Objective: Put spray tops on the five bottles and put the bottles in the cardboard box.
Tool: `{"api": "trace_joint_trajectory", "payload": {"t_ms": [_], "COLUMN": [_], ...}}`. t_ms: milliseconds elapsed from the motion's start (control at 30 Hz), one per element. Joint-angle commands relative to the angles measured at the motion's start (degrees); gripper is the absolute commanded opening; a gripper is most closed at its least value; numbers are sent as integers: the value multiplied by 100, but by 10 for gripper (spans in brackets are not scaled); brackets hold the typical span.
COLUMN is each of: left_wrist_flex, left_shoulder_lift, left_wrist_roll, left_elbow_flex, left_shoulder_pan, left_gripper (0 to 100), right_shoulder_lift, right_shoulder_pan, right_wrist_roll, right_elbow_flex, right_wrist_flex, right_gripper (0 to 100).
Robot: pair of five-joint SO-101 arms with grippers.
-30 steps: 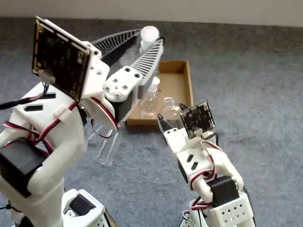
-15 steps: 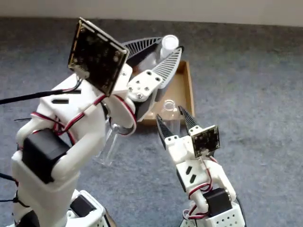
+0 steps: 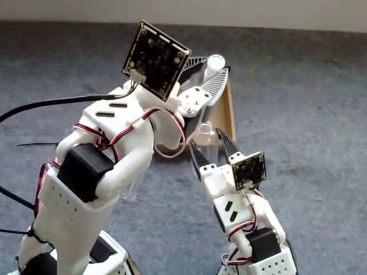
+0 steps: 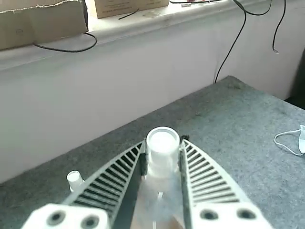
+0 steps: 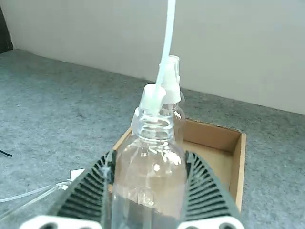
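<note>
A plain workroom, likely an office or lab: grey carpet [image 3: 309, 86] covers the surface, a bare white wall [image 3: 241, 8] stands at 12 o'clock, a ledge holds cardboard boxes [image 4: 43, 21], and black cables [image 4: 230, 51] hang down.

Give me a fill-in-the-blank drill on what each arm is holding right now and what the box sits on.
1. The right gripper is shut on a clear ___.
2. The left gripper grips a spray top with a ___ cap.
3. The table under the cardboard box is ___ in colour.
Missing words: bottle; white; grey.
</note>
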Motion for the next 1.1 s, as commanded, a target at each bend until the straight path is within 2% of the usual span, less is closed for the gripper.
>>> {"api": "trace_joint_trajectory", "payload": {"t_ms": [0, 233, 533, 667, 900, 1067], "left_wrist_flex": [-149, -141, -97, -70, -9, 220], "left_shoulder_lift": [-13, -4, -31, -57, -22, -13], "left_wrist_roll": [158, 158, 141, 123, 26, -26], "left_elbow_flex": [-57, -48, -198, 4, -875, -1165], "left_shoulder_pan": [92, 92, 532, 523, -84, -145], "left_gripper": [104, 104, 104, 104, 104, 104], "right_shoulder_lift": [-84, -84, -75, -75, -75, -75], "right_shoulder_pan": [-31, -31, -22, 242, 321, 312], "right_wrist_roll": [-44, -44, -44, -62, -62, -53], "right_elbow_flex": [-84, -84, -84, -84, -57, -57], "right_wrist_flex": [-31, -31, -31, -31, -22, -31], "right_gripper": [4, 4, 4, 4, 4, 4]}}
